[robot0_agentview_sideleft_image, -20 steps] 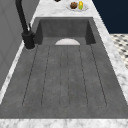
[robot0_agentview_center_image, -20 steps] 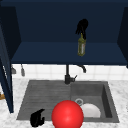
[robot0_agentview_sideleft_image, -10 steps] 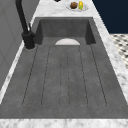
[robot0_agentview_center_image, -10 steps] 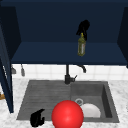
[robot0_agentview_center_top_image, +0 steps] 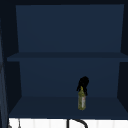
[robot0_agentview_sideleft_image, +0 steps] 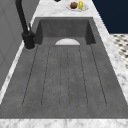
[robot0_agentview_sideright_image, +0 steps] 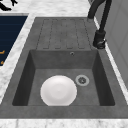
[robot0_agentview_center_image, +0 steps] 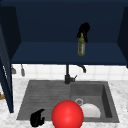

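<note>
Front view: right hand (robot0_agentview_center_image: 84,30), upper centre of frame, has its fingers still open round the neck of an olive-green bottle (robot0_agentview_center_image: 81,46) standing on the wall cabinet's lower shelf (robot0_agentview_center_image: 45,53); left hand (robot0_agentview_center_image: 37,118), lower left, fingers loosely curled on nothing, beside a red ball (robot0_agentview_center_image: 67,115). Right side view: white plate (robot0_agentview_sideright_image: 58,91) lies in the sink basin (robot0_agentview_sideright_image: 100,75). Upper view: bottle upright on the shelf, lower centre. Judgement: grasping step; closing the fingers on the bottle is called for.

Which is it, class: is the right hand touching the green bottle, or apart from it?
Apart from it. In the front view the right hand is open around the top of the green bottle, with a gap.
</note>
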`<state>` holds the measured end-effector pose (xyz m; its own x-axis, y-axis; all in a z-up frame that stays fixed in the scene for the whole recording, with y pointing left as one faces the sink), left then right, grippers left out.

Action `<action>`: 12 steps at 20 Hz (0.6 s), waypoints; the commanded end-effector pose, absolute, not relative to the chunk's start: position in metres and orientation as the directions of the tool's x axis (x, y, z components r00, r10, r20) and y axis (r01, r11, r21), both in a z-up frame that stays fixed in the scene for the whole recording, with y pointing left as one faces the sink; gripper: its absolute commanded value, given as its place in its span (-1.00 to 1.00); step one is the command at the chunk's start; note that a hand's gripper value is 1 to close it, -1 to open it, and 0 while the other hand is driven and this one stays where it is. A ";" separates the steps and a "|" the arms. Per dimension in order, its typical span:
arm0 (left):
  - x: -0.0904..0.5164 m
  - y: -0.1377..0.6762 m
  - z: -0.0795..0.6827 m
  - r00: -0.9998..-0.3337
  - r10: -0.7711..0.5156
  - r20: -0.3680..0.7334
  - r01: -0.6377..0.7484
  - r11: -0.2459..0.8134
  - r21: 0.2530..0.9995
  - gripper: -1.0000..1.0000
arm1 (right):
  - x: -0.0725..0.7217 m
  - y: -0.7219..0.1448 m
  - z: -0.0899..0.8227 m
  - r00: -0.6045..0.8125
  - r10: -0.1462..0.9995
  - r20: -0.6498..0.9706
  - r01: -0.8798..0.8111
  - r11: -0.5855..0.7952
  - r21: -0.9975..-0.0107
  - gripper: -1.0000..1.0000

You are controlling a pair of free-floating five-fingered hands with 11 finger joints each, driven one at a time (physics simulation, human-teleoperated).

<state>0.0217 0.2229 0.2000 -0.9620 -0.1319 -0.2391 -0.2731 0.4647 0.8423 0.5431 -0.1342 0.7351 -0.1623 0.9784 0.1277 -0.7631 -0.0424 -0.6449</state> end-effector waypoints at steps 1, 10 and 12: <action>0.022 0.223 0.200 -0.962 -0.132 -0.239 -0.273 0.465 0.842 0.00 | 0.543 -0.134 0.724 -0.170 0.977 0.126 -0.762 -0.050 -0.645 -1.00; 0.022 0.223 0.200 -0.962 -0.132 -0.239 -0.273 0.465 0.842 0.00 | 0.550 -0.132 0.727 -0.160 0.975 0.153 -0.800 -0.038 -0.598 1.00; 0.022 0.223 0.200 -0.962 -0.132 -0.239 -0.273 0.465 0.842 0.00 | 0.549 -0.131 0.726 -0.156 0.975 0.155 -0.797 -0.032 -0.603 1.00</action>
